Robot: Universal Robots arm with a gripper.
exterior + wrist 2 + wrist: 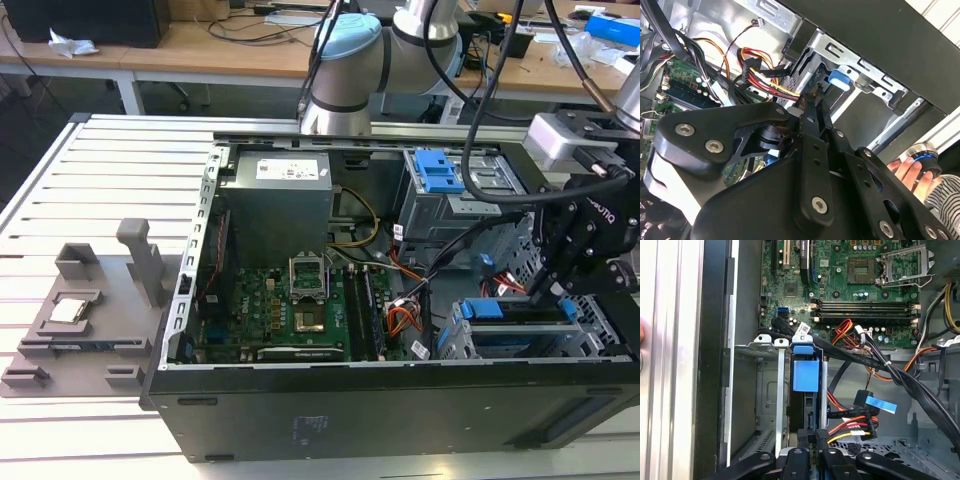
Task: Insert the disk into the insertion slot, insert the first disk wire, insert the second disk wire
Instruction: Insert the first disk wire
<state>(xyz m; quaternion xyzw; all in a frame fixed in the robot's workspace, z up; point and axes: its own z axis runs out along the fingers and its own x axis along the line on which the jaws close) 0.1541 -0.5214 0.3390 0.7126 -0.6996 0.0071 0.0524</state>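
- Case wall [350, 420], matt black and flat, lies nearest you, standing on the ribbed aluminium table [60, 200].
- Just behind it, at the exterior view's near right, you have the insertion slot [767, 390]: a low bay of thin grey sheet metal with punched holes.
- The disk [805, 375] sits inside that slot, a dark slab seen edge-on in the first wrist view, with its smooth bright blue plastic carrier tab at the end towards the board.
- Your gripper [814, 442], built of black jointed links, hangs at the other end of the disk. Its jaws are drawn narrow and pinch the blocky black plug of the disk wire [850, 427], a bundle of red, yellow and black strands.
- Further to the exterior view's left lies the green motherboard [300, 310] with its square silver socket frame.
- Farthest from you stands a boxy grey power supply [275, 200]. To its right is a taller grey cage carrying a ribbed blue latch [440, 170].
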